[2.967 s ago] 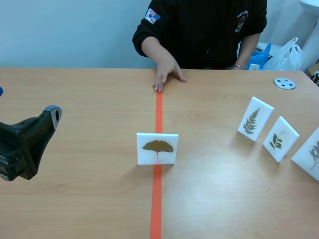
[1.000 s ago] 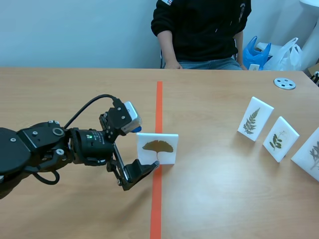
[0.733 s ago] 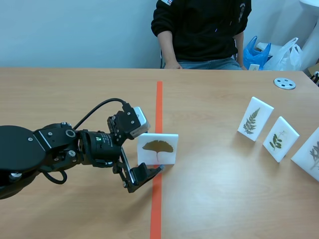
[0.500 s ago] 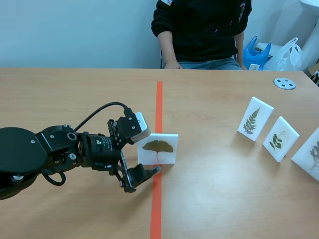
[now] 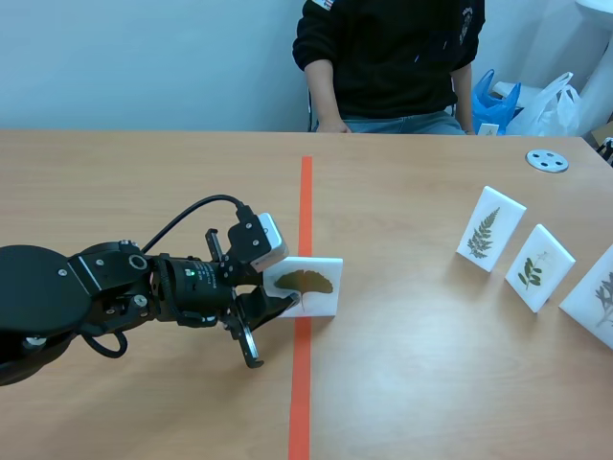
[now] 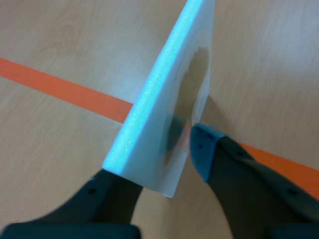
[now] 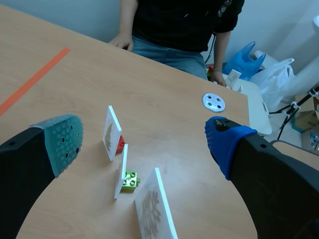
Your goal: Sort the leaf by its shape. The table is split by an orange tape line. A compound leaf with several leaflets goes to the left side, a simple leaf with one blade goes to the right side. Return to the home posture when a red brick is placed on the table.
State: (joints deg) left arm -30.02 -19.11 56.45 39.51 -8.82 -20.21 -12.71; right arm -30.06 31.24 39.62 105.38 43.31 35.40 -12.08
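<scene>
A white foam card with a fan-shaped, single-blade leaf [image 5: 311, 286] stands upright on the orange tape line [image 5: 305, 196] at mid-table. My left gripper [image 5: 271, 307] comes in from the left and is shut on the card's left edge. In the left wrist view the card [image 6: 169, 107] sits tilted between the fingers [image 6: 204, 149], one pressed on each face. My right gripper [image 7: 144, 137] is open and holds nothing, hovering over the table's right side; it is out of the scene view.
Three more leaf cards [image 5: 490, 228] [image 5: 540, 266] [image 5: 594, 295] stand at the right; the right wrist view shows small red [image 7: 120, 144] and green [image 7: 130, 180] blocks behind two of them. A white disc [image 5: 547, 160] lies far right. A person [image 5: 388, 57] sits across the table.
My left arm came in from the left and reached the card with open fingers. Over the last second those fingers closed onto it. The person's hand left the tape line.
</scene>
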